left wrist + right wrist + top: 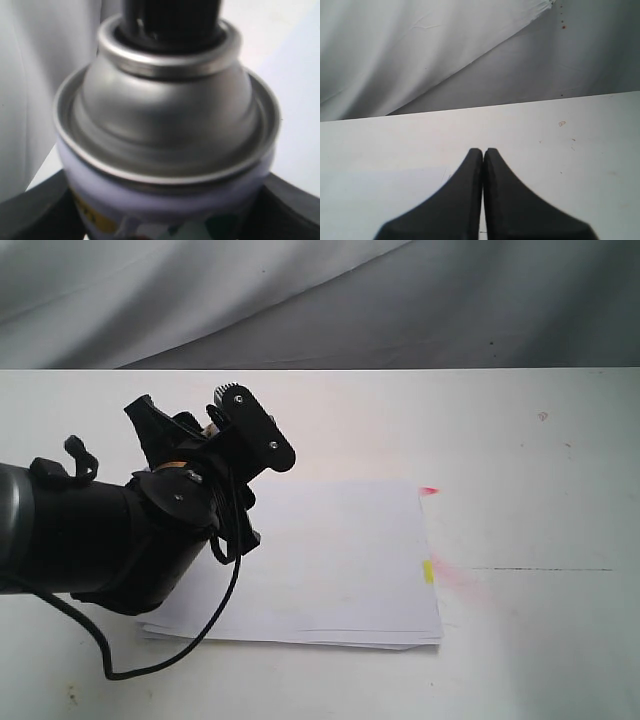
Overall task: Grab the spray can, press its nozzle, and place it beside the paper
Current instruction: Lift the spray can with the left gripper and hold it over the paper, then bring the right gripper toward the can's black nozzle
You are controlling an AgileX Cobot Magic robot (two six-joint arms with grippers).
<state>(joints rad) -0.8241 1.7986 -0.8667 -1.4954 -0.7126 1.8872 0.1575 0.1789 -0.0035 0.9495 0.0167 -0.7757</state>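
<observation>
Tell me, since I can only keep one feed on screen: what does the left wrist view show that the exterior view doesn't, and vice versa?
Only the left wrist view: the spray can close up, its silver dome and black nozzle, held between the jaws. Only the exterior view: the paper with its red tab and yellow tab, the grey cloth behind, and the arm's cable. Both: the left gripper and the white table.

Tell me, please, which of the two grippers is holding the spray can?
The left gripper: its fingers clamp the spray can, while the right gripper is shut and empty.
</observation>
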